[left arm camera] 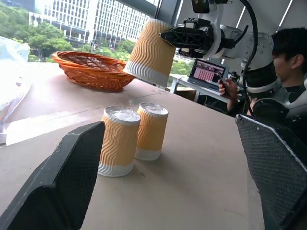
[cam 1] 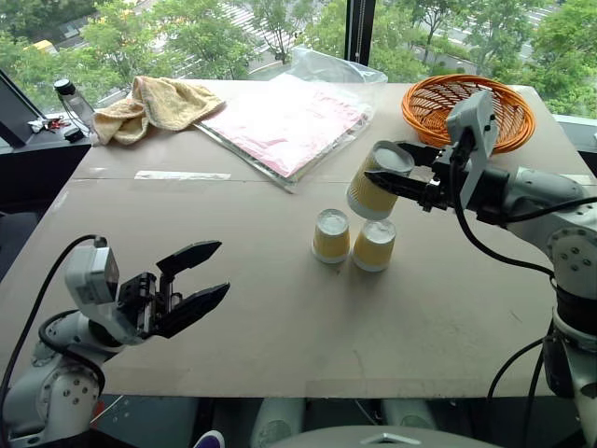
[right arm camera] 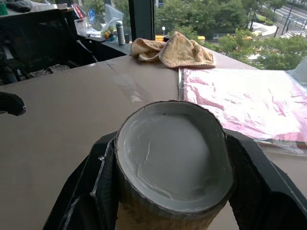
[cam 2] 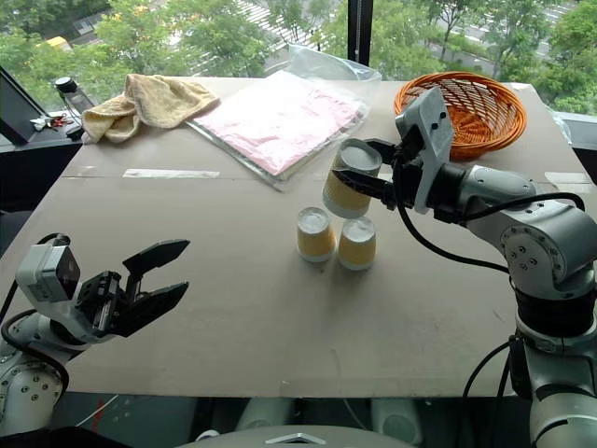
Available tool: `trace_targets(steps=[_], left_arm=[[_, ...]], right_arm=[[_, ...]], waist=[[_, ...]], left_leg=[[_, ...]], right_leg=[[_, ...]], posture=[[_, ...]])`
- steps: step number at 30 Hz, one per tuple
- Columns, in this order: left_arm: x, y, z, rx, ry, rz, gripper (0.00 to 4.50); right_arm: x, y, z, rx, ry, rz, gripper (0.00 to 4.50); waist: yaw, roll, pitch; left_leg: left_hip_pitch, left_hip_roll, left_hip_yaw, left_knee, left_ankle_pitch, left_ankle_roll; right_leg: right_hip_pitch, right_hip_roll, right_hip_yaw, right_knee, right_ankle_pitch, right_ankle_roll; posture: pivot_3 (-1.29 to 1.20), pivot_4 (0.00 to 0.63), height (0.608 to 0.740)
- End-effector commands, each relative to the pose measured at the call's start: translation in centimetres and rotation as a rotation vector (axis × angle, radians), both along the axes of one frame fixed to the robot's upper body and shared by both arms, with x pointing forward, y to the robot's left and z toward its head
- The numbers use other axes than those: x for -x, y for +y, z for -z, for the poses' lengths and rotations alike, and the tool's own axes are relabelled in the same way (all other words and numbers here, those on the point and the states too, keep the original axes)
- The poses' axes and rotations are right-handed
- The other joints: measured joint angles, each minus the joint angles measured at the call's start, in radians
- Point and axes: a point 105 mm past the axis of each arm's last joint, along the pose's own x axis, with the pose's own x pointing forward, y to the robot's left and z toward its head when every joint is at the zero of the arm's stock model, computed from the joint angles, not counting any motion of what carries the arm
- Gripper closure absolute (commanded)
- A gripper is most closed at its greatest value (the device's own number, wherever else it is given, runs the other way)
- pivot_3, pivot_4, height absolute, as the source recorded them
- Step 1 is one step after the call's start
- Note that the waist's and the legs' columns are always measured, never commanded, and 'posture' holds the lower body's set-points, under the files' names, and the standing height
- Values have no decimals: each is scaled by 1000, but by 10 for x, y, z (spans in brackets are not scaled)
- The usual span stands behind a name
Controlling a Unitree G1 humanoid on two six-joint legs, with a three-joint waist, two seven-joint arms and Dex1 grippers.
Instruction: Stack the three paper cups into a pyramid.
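Above the counter (cam 1: 280, 317), the right pincer (cam 1: 403, 168) is grasping one tilted, upside-down paper cup (cam 1: 377, 183) in the air, over two upside-down cups (cam 1: 354, 239) standing side by side. The left pincer (cam 1: 198, 280) is hanging released, well apart.

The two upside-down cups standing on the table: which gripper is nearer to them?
Right. The right gripper, shut on the third cup, hangs just above and behind the two standing cups. The left gripper is open, well off to their left at the table's near side.
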Motion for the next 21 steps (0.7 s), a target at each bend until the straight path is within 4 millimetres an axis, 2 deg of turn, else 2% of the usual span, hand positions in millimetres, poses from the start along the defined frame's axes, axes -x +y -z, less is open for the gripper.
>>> trace_targets(steps=[1, 12, 16, 18, 21], left_arm=[[5, 9, -4, -5, -36, -28, 0], [12, 12, 0, 0, -26, -65, 0], [11, 12, 0, 3, -31, -68, 0], [11, 11, 0, 5, -31, -68, 0], [11, 10, 0, 6, -32, -65, 0]], right_arm=[[3, 6, -1, 41, -30, -30, 2311], [-4, 13, 21, 113, -20, -35, 2311], [-1, 14, 37, 155, 14, -66, 2311], [-3, 14, 37, 155, 3, -63, 1280], [-2, 13, 34, 137, -14, -69, 75]], waist=[[1, 0, 0], [-2, 0, 0], [-3, -1, 0], [-4, -1, 0], [-4, -1, 0]], left_leg=[[0, 0, 0, 0, 0, 0], [0, 0, 0, 0, 0, 0], [0, 0, 0, 0, 0, 0], [0, 0, 0, 0, 0, 0], [0, 0, 0, 0, 0, 0]], right_leg=[[0, 0, 0, 0, 0, 0], [-1, 0, 0, 0, 0, 0], [-1, 0, 0, 0, 0, 0], [-1, 0, 0, 0, 0, 0], [-1, 0, 0, 0, 0, 0]], posture=[[0, 150, 740], [0, 150, 740], [0, 150, 740], [0, 150, 740], [0, 150, 740]])
